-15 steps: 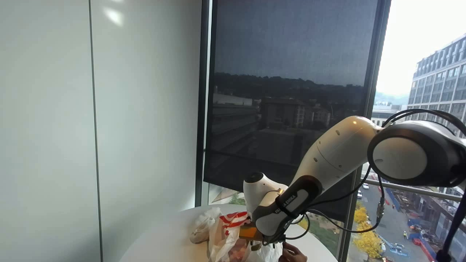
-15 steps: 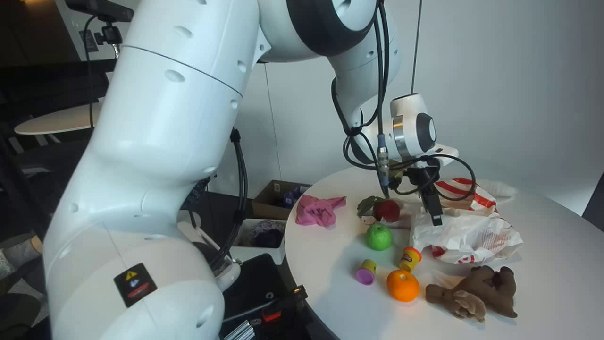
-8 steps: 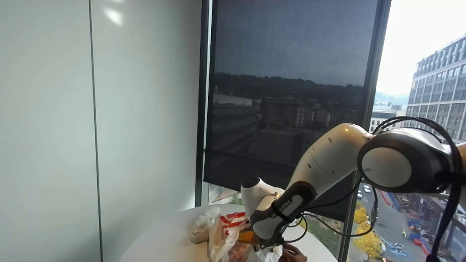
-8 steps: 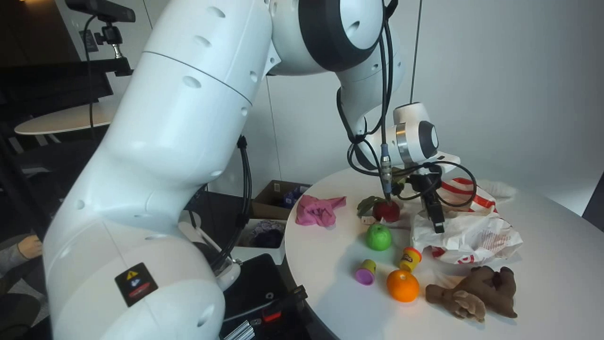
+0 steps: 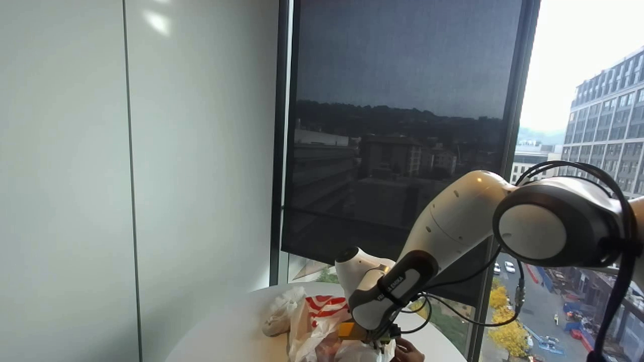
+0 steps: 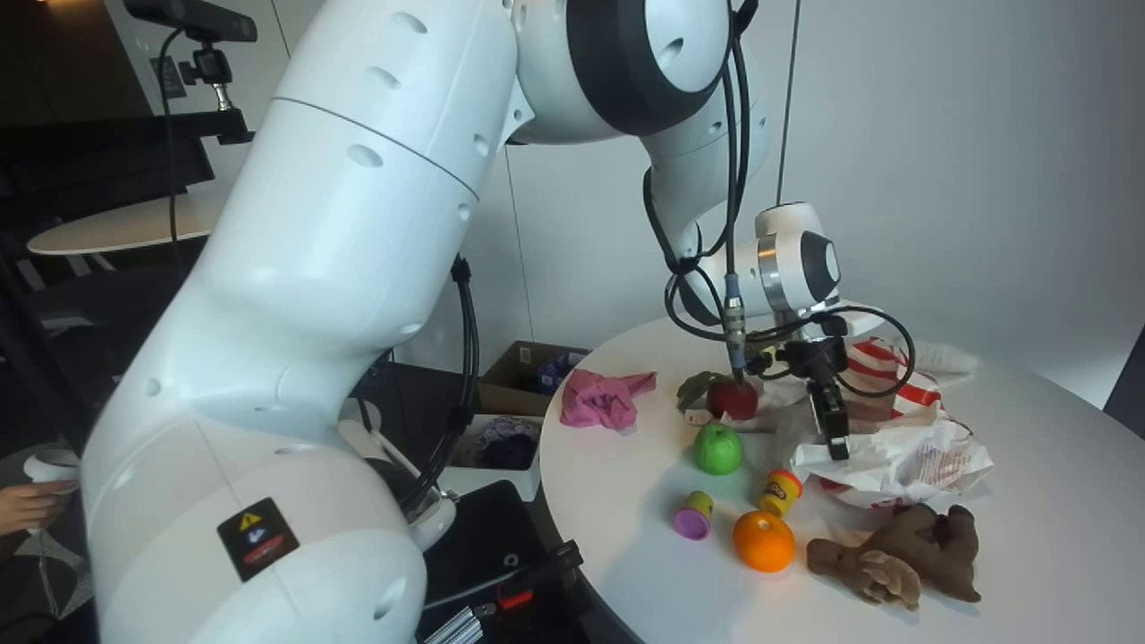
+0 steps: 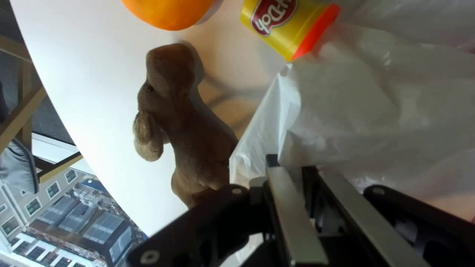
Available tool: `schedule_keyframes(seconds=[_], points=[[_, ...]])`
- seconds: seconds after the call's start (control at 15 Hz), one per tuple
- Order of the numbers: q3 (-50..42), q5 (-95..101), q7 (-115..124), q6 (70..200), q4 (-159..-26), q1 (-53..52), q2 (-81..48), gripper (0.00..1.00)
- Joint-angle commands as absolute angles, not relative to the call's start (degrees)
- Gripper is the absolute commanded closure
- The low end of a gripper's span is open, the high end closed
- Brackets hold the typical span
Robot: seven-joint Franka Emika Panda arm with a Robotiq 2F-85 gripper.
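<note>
While we see the gripper (image 7: 291,165) at the white plastic bag (image 7: 371,104) on the table (image 6: 1055,537), its jaws stand only a narrow gap apart with folds of the plastic between them, and we cannot tell whether they clamp it. Just beside the bag we find a brown plush toy (image 7: 200,148) and a yellow Play-Doh tub (image 7: 285,24), with an orange (image 7: 170,11) near the tub and, in an exterior view, a pink cloth (image 6: 606,400) well apart.
</note>
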State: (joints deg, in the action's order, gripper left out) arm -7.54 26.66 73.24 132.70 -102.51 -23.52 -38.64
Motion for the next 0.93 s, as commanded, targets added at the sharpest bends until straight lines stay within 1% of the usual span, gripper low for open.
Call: schedule_keyframes(seconds=[0.0,0.13,0.33,0.4,0.53,0.6,0.67,0.73,0.87], points=[[-8.9,28.4,73.4,127.8,-103.8,-22.9,-37.4,0.95],[-10.1,30.3,74.2,124.8,-103.8,-22.9,-37.8,0.92],[-12.5,37.1,75.4,119.7,-103.1,-23.6,-38.7,0.91],[-12.8,40.0,75.8,118.5,-103.0,-23.4,-39.0,0.89],[-12.0,44.3,76.1,117.6,-103.0,-21.8,-39.4,0.90],[-11.3,45.9,76.1,118.0,-103.3,-20.9,-39.5,0.85],[-10.4,46.5,76.1,118.6,-103.6,-19.9,-39.4,0.65],[-9.8,46.8,76.3,119.1,-103.9,-19.1,-39.3,0.60],[-8.1,45.8,75.8,120.5,-104.9,-17.4,-38.3,0.46]])
